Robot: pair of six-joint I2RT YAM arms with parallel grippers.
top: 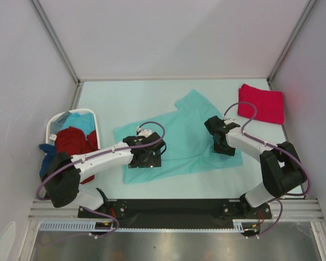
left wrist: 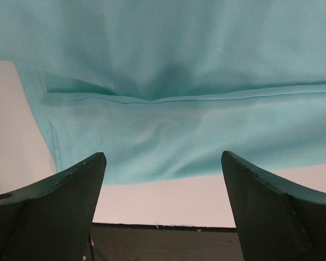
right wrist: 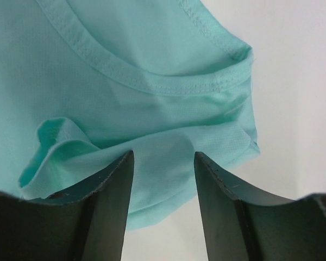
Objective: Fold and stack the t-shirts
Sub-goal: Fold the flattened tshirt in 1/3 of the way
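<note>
A light teal t-shirt (top: 179, 136) lies spread on the table, one part folded up toward the back. My left gripper (top: 146, 155) hovers over its near left hem. In the left wrist view it (left wrist: 163, 155) is open wide and empty, with the hem (left wrist: 179, 98) just ahead of the fingertips. My right gripper (top: 220, 138) is at the shirt's right edge. In the right wrist view it (right wrist: 164, 153) is open, with a fold of teal cloth (right wrist: 157, 174) lying between the jaws near the collar seam (right wrist: 152, 81). A folded pinkish-red t-shirt (top: 261, 103) lies at the back right.
A white laundry basket (top: 54, 126) stands at the left edge, holding a dark red shirt (top: 73, 140) and a light blue shirt (top: 81, 122). A blue shirt (top: 46, 155) hangs over its near side. Grey walls enclose the table; a black rail (top: 174, 206) runs along the near edge.
</note>
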